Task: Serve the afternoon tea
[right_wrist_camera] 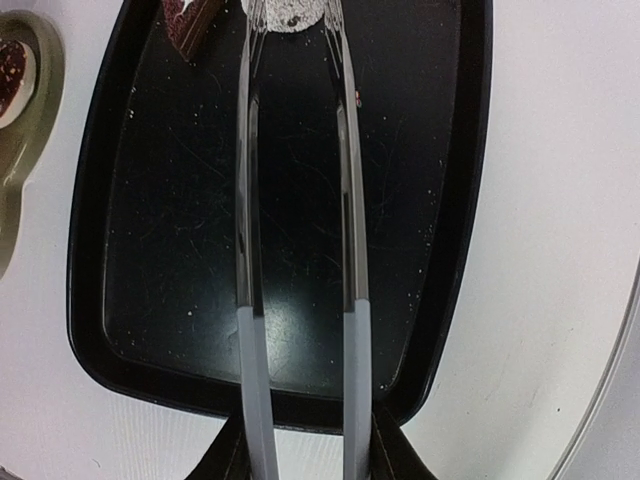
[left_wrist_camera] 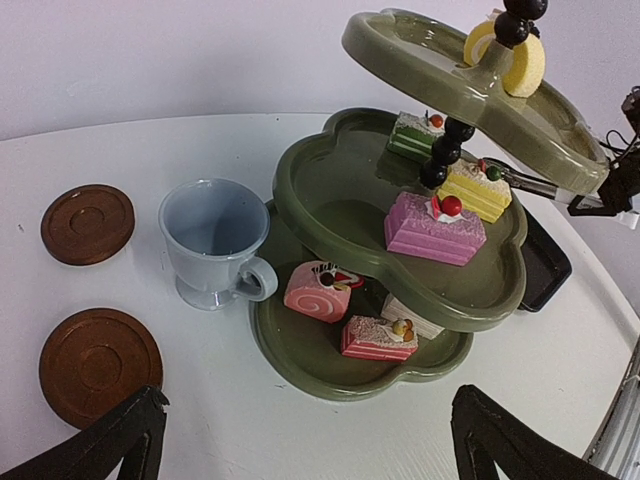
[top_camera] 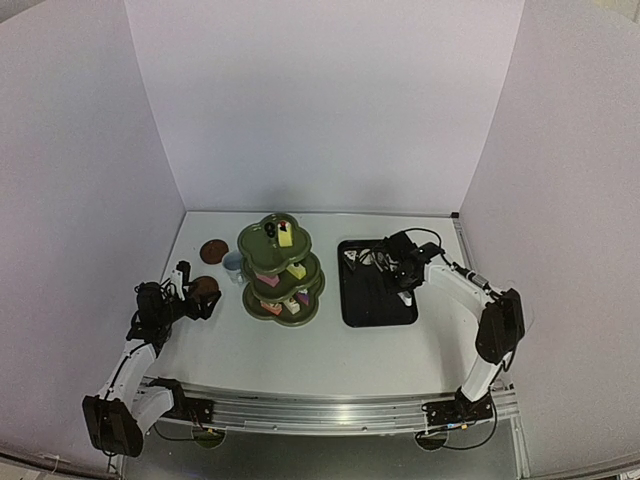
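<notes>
The cake-laden three-tier stand [top_camera: 255, 245] sits mid-frame on the table [top_camera: 300, 350], the left gripper [left_wrist_camera: 310, 425] lower-left with jaws wide open, the right gripper [right_wrist_camera: 305, 455] at right, jaws clamping metal tongs [right_wrist_camera: 247, 250] over the black tray [right_wrist_camera: 160, 220].

We've got a white table [top_camera: 300, 350] here, with the green tiered stand [left_wrist_camera: 340, 205] sitting mid-table and a black tray [top_camera: 380, 305] just to its right. Left of the stand there's a pale blue cup [left_wrist_camera: 212, 243], plus a far coaster [left_wrist_camera: 88, 223] and a near coaster [left_wrist_camera: 98, 365], both lying flat on the tabletop.
</notes>
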### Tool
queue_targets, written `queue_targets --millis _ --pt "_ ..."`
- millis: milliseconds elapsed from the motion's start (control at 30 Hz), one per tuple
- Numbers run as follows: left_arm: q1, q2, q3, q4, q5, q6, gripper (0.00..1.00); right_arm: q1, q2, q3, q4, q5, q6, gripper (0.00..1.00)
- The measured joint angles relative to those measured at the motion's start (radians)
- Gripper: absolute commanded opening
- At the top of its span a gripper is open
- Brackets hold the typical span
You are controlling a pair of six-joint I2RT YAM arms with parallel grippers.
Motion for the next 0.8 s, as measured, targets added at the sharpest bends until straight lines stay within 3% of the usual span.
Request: queue_targets --millis 800 --pt "0.000 0.000 0.000 0.000 -0.001 0.003 1.00 -0.047 0.139 0.116 0.093 -0.058 -0.006 0.28"
